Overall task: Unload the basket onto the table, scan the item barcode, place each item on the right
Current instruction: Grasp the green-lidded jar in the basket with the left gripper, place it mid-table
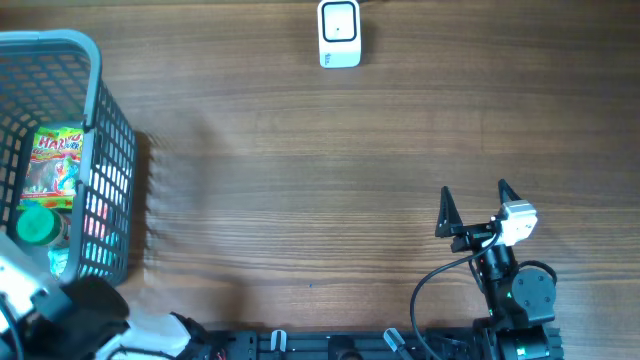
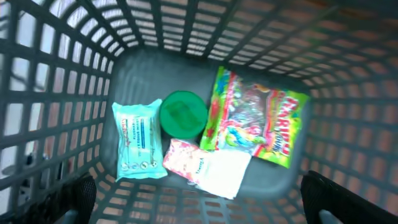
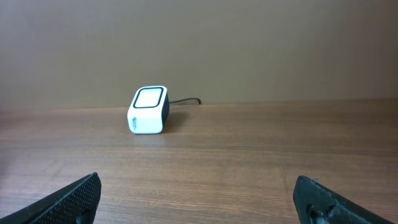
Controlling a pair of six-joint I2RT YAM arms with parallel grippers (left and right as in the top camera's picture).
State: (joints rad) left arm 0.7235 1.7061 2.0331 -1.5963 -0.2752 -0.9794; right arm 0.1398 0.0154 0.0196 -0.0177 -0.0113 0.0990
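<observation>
A grey plastic basket (image 1: 110, 150) stands at the left edge of the wooden table (image 1: 300, 180), and everything that could be scanned lies on its floor. There are four things in it. A bright candy bag (image 2: 258, 118) lies flat with its printed face up. A round green lid (image 2: 183, 115) sits just beside the bag, touching its edge. A teal pack of wipes (image 2: 138, 141) lies on the other side of the lid. A pink and white packet (image 2: 208, 168) lies below the lid, and its corner overlaps the lower edge of the candy bag. No barcode can be made out on any of them.

The left gripper (image 2: 199, 180) hangs above the basket and looks straight down into it. Its two dark fingers (image 2: 81, 196) stand wide apart at the lower corners of the wrist view, with nothing between them and touching none of the goods.

The white scanner (image 1: 339, 33) stands at the far edge of the table, about midway along it and well apart from the basket. Its window is tilted upward and a dark cable (image 3: 186, 100) runs off behind it.

The right gripper (image 1: 473, 188) is near the near right corner of the table and points toward the far edge. Its jaws are spread wide and hold nothing, with bare wood below them
</observation>
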